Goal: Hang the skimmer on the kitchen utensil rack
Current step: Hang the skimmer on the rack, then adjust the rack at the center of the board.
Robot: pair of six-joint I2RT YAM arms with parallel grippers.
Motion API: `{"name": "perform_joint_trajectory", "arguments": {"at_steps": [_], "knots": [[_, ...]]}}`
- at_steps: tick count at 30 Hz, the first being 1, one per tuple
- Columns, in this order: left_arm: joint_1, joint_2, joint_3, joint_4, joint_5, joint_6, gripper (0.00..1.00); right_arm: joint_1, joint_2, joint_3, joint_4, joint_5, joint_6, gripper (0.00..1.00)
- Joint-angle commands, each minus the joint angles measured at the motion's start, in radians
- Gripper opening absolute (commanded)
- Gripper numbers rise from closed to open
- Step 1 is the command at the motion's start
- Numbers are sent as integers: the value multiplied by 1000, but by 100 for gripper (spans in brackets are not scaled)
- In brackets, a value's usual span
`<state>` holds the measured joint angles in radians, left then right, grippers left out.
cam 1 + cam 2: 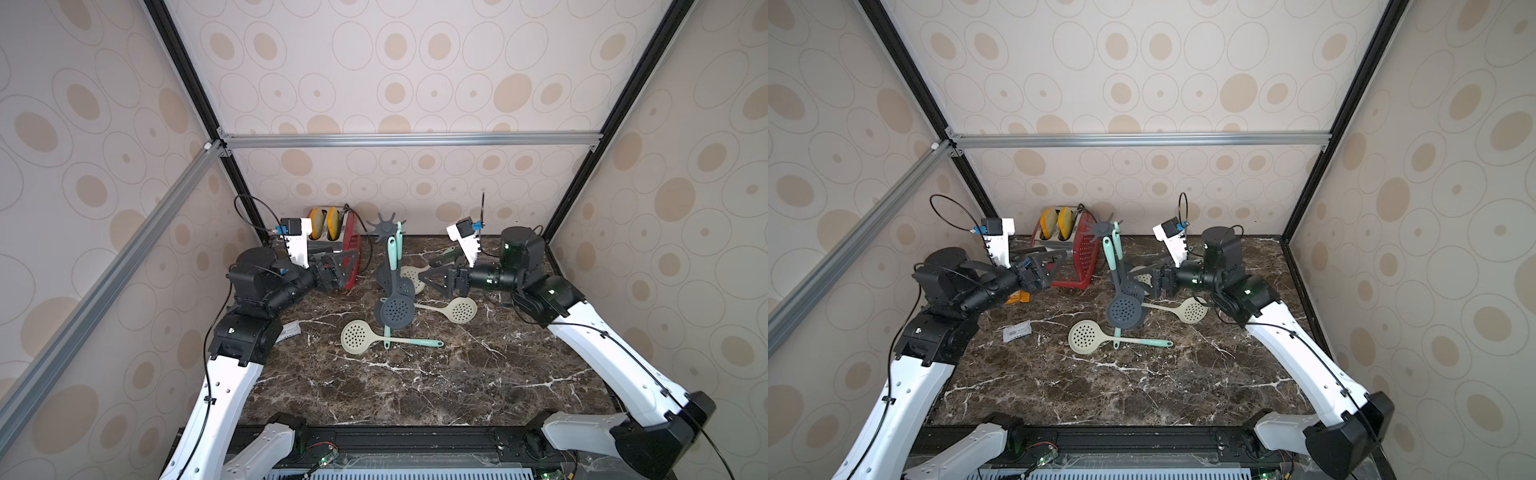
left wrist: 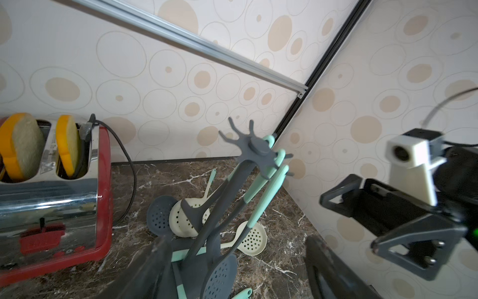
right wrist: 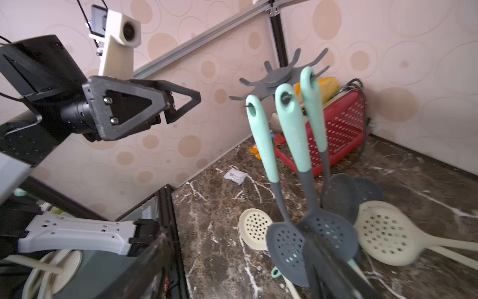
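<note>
While both arms are being held high over the marble table [image 1: 415, 395], the kitchen utensil rack [image 1: 384, 227] is being flanked by them at the back middle, just beside a red toaster [image 1: 352, 259].

- Three grey skimmers [image 3: 294, 134] with mint handles are being carried on the rack's hooks, threaded through the handle holes, with the heads hanging down toward the base.
- The left gripper [image 3: 182, 101] is being kept with its jaws wide apart and nothing between them. It is near the toaster and apart from the rack.
- The right gripper [image 2: 348, 224] is likewise being held wide and empty, on the rack's other side, close to the hanging heads.
- Cream skimmers [image 1: 459, 309] are being borne flat on the table around the base: one in front, two toward the right arm.
- Bread slices [image 2: 23, 145] are being held in the toaster's slots.
</note>
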<state>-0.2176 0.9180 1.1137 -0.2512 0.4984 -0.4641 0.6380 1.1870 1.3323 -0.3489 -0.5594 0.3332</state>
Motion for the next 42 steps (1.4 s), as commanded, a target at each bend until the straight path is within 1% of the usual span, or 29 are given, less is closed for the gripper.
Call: {"name": "perform_joint_trajectory", "arguments": {"at_steps": [1, 2, 4, 7, 10, 13, 16, 19, 23, 28, 31, 36, 39, 42], "knots": [[5, -22, -105, 182, -57, -19, 83, -1, -55, -37, -192, 242, -163, 100], [6, -26, -152, 240, -52, -32, 83, -2, -79, -40, -227, 286, -182, 100], [6, -33, -250, 376, -13, -32, 82, -2, -122, -57, -277, 332, -211, 100], [5, -24, -371, 542, 4, -15, 81, -2, -199, -112, -287, 346, -216, 100], [6, 24, -425, 634, 31, 44, 77, -2, -253, -154, -277, 322, -205, 100], [4, 101, -439, 733, 94, 100, 74, -2, -279, -171, -275, 232, -229, 100], [-3, 198, -431, 836, 170, 122, 73, -1, -290, -185, -262, 181, -227, 100], [-24, 293, -394, 859, 236, 174, 67, -2, -282, -178, -283, 163, -239, 100], [-63, 401, -357, 875, 264, 242, 65, -3, -268, -164, -315, 154, -274, 100], [-83, 542, -300, 968, 308, 224, 61, -3, -262, -148, -346, 184, -319, 100], [-91, 591, -274, 974, 321, 233, 59, -3, -263, -147, -361, 204, -332, 100], [-92, 635, -245, 955, 328, 265, 58, -3, -275, -165, -372, 212, -334, 100], [-91, 665, -214, 926, 347, 292, 54, -3, -277, -170, -378, 205, -332, 100], [-92, 702, -174, 909, 400, 304, 49, -3, -279, -175, -380, 199, -327, 100]]}}
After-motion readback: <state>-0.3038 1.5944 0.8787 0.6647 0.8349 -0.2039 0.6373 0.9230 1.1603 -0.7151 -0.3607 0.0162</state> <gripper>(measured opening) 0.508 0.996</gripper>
